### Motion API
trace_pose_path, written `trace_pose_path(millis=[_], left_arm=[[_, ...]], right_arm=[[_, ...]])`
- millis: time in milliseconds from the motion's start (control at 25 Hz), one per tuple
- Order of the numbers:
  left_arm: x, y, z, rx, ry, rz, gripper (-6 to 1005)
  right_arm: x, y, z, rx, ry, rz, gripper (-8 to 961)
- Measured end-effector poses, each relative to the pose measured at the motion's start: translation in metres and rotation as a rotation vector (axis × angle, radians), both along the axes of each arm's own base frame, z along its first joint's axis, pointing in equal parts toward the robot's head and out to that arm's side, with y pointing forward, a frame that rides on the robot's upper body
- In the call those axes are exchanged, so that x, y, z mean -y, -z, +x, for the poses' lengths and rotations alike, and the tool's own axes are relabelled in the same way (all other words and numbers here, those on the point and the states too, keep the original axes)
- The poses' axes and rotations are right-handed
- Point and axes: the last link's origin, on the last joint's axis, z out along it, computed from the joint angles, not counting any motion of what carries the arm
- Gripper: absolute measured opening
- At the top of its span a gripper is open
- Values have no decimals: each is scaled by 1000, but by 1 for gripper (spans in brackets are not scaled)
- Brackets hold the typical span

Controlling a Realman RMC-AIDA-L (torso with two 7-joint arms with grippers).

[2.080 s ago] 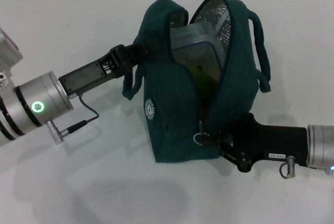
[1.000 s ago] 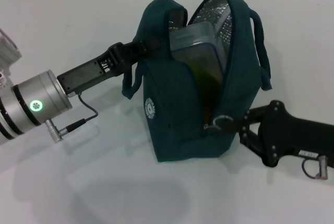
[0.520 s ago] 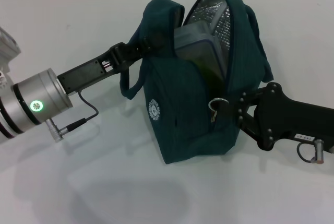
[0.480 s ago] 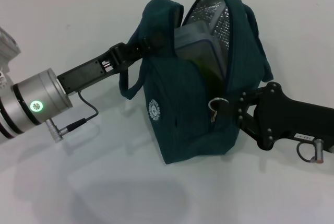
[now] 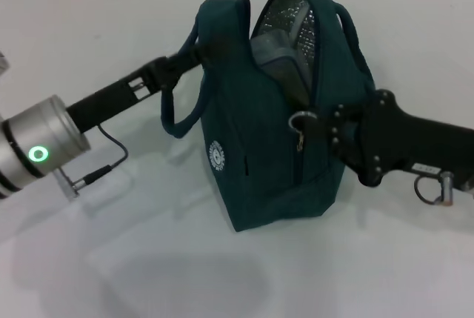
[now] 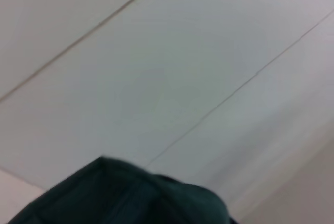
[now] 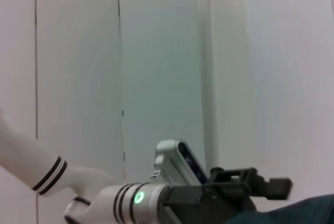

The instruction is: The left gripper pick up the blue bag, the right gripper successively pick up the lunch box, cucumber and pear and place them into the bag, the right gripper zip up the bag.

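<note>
The blue bag (image 5: 259,155) stands on the white table, its top open and showing silver lining (image 5: 292,15). My left gripper (image 5: 194,57) is opening at the bag's upper left edge by the handle. The grey lid of the lunch box (image 5: 275,57) shows inside the opening. My right gripper (image 5: 320,127) is at the bag's front seam, shut on the zipper pull with its metal ring (image 5: 299,121). The seam below the pull is closed. Cucumber and pear are hidden. Bag fabric (image 6: 125,198) fills the lower edge of the left wrist view.
A loose handle loop (image 5: 176,110) hangs on the bag's left side. White table (image 5: 111,259) surrounds the bag. The right wrist view shows a wall, my left arm (image 7: 151,198) and a corner of the bag (image 7: 300,213).
My right gripper has drawn the zipper pull from the bag's bottom up the front seam, narrowing the opening. The bag has shifted and straightened; my left gripper is opening.
</note>
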Motion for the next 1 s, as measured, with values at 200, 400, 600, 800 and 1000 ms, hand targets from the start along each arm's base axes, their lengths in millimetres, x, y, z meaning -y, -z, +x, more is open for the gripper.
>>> trace_pose_path(millis=[200, 400, 600, 800, 1000], left_arm=[[5, -8, -5, 27, 3, 52, 713], [8, -13, -13, 24, -12, 92, 827], [15, -16, -18, 27, -10, 120, 882], [19, -17, -18, 26, 7, 125, 894], [23, -19, -20, 18, 18, 132, 894]], right_arm=[[-8, -2, -10, -23, -15, 20, 16], [-8, 0, -16, -33, -24, 9, 16], [-23, -2, -25, -34, 10, 41, 16], [-18, 9, -27, -11, 20, -12, 16], [-30, 7, -44, -46, 33, 13, 17]])
